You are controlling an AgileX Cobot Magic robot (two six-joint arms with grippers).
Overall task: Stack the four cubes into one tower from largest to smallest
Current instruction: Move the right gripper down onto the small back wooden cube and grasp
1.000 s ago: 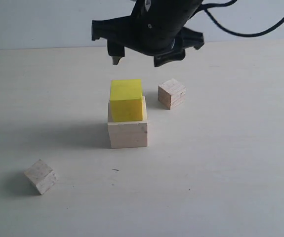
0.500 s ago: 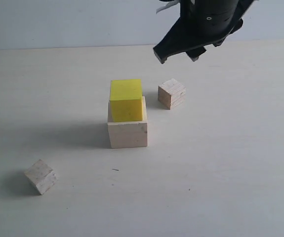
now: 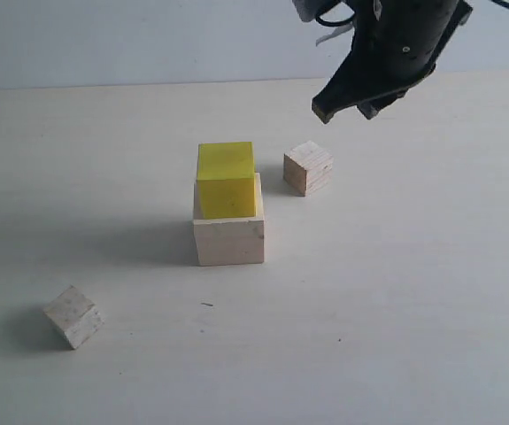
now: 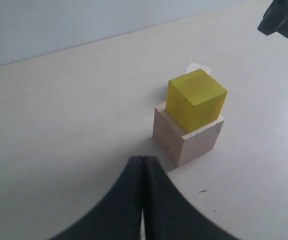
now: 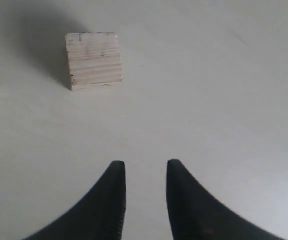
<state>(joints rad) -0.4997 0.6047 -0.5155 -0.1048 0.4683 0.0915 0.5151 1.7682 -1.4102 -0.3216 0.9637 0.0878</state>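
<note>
The bright yellow cube (image 3: pixel 226 180) sits on the large pale wood cube (image 3: pixel 228 237) in the middle of the table; both show in the left wrist view, yellow cube (image 4: pixel 196 98) on pale cube (image 4: pixel 186 141). The layered-grain wood cube (image 3: pixel 308 167) stands alone to their right, and it also appears as the grainy cube (image 5: pixel 94 60). The small whitish-grey cube (image 3: pixel 73 316) lies at the front left. My right gripper (image 3: pixel 343 110) hangs open and empty above and right of the grainy cube, its tips (image 5: pixel 145 164) apart. My left gripper (image 4: pixel 142 159) is shut and empty, short of the stack.
The pale tabletop (image 3: pixel 396 292) runs to a grey-blue wall (image 3: pixel 104 40) at the back. A small dark speck (image 3: pixel 206 305) lies in front of the stack.
The right arm has swung from above the yellow cube toward the right and turned, ending above and right of the grainy cube. The cubes have not moved.
</note>
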